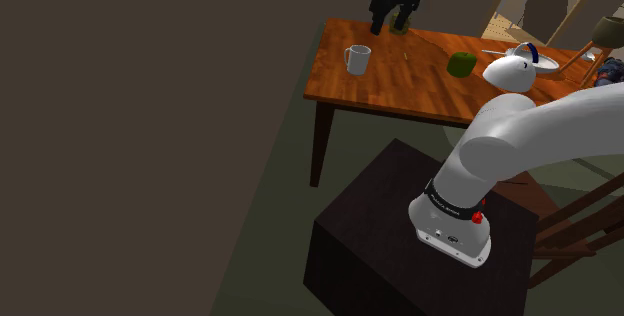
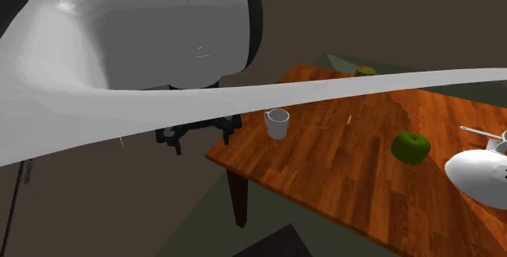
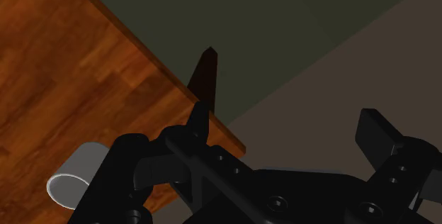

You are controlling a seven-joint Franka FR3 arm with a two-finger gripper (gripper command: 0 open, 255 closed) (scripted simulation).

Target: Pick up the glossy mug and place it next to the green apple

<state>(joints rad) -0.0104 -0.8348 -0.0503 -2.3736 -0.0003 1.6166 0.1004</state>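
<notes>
The gripper (image 1: 392, 24), fingers spread apart, is hovering beside the white mug (image 1: 357, 59), likely light, stiff, slippery; best pinched across its rim

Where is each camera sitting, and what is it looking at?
Shoulder view: beside and above the stand, looking down on the table; white arm shows.
Second exterior view: close by the arm, facing across the table at the mug and green apple; white arm links show.
Wrist view: on the hand, looking down at the table's edge; open black jaws show.
All three see the mug.
</notes>
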